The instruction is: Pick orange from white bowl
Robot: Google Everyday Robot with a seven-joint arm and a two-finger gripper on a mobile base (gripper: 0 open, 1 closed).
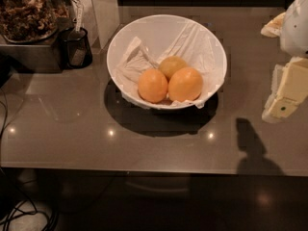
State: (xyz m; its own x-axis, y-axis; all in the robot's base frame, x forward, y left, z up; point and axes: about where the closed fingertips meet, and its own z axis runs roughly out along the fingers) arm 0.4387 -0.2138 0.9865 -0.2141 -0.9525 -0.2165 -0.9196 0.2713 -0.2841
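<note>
Gripper (pixel 284 102), pale cream and blocky, hangs at the right edge of my camera view above the countertop (pixel 62 129); it is spread open. Countertop: grey-brown and glossy with small light reflections, running beneath the gripper and away to its left in the view. White bowl (pixel 211 47): wide and round, standing on the countertop well apart from the gripper, to its left. Paper lining (pixel 187 37): crumpled white sheet inside the bowl, its edge lapping over the near rim. Clear container (pixel 26 11): holds brown clumped food, far to the gripper's left, beyond the bowl, in the top corner. Shadow (pixel 250 148): dark shape on the countertop just below the gripper. Black cup (pixel 76 47): just beside the container on the side toward the gripper, with a utensil standing in it. Orange (pixel 185 84): evenly orange, lying in the bowl on the side nearer the gripper, touching the other two fruits. Smaller orange fruit (pixel 152 85): beside the orange, on the side away from the gripper. Yellowish fruit (pixel 172 65): smallest, tucked behind both.
</note>
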